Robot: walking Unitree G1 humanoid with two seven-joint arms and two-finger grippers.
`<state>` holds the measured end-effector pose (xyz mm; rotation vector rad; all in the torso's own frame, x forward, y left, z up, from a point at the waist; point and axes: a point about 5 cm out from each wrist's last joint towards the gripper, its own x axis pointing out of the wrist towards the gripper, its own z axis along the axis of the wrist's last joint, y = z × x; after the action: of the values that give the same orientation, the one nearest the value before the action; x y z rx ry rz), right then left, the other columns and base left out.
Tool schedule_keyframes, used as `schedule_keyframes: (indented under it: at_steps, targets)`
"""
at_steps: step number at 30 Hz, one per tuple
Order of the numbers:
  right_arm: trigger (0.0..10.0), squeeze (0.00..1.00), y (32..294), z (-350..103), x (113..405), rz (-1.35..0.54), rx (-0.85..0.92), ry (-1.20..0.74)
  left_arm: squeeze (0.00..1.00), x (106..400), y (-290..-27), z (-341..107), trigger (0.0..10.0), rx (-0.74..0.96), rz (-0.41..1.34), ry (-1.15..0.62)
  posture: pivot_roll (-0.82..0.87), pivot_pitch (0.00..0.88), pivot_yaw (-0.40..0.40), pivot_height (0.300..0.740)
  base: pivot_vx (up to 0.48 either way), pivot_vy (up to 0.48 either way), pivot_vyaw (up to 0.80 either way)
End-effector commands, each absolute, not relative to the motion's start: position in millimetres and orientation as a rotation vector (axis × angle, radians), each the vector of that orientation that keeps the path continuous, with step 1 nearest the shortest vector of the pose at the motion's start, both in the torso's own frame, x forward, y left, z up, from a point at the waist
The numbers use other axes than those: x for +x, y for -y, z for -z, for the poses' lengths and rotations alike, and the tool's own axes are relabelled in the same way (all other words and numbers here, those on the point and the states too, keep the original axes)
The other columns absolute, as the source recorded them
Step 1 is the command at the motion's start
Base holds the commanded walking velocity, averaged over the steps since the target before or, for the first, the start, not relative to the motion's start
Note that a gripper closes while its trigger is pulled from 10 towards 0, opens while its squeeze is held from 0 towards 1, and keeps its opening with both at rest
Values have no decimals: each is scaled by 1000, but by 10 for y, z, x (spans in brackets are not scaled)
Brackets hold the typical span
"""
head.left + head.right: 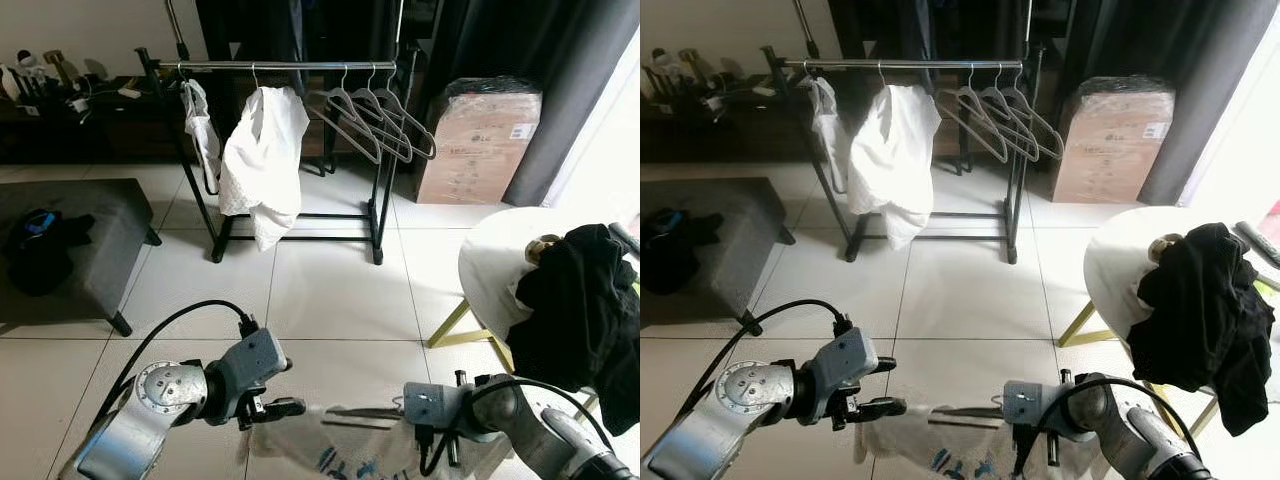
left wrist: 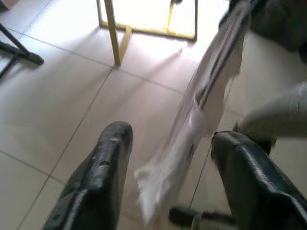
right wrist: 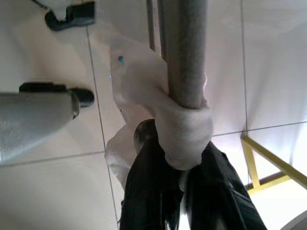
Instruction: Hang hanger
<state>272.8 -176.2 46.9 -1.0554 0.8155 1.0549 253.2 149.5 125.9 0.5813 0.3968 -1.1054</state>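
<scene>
Hanger [image 3: 184, 57] draped in a white garment [image 1: 330, 445] at lower centre, right pincer [image 3: 184, 158] clamped on it, left pincer [image 2: 168, 177] open beside the cloth, clothes rack [image 1: 290, 66] at upper centre.

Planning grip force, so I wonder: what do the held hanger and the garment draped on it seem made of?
Hanger: grey, matte, looks like plastic or coated metal; the blur leaves it open. Garment: thin white fabric, soft and wrinkled, bunched where the right gripper pinches it. The left gripper is open beside it.

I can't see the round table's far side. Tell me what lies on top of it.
A heap of black clothing covers the round table's right part, with a small pale item beside it. Anything beneath the heap is hidden.
</scene>
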Motion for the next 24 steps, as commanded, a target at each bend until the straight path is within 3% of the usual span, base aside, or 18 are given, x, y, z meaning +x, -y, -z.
schedule_keyframes:
  at_steps: [1, 2, 3, 4, 12, 24]
  targets:
    - [0, 0, 1746, -450, 2697, -1084, -1057, -815, 1000, 2450, -1508, -1188, 10000, 633, 1165, -424, -65, 148, -5, 740, 0, 0, 0]
    - [0, 0, 1736, -448, 2689, -1096, -1060, -813, 671, 2429, -1512, -1174, 10000, 644, 1186, -426, -65, 148, -6, 740, 0, 0, 0]
    - [0, 0, 1736, -448, 2689, -1096, -1060, -813, 671, 2429, -1512, -1174, 10000, 644, 1186, -426, -65, 148, -6, 740, 0, 0, 0]
    - [0, 0, 1721, -450, 2680, -1109, -1063, -809, 0, 2403, -1501, -1164, 10000, 646, 1216, -425, -63, 149, -7, 740, 0, 0, 0]
    - [0, 0, 1607, -571, 2725, -1139, -1081, -753, 0, 2353, -1204, -1199, 10000, 511, 1405, -317, -71, 136, -5, 740, 0, 0, 0]
    - [0, 0, 1522, -792, 2740, -1178, -1065, -668, 0, 2393, -1045, -1109, 10000, 600, 1529, -316, -86, 125, 3, 740, 0, 0, 0]
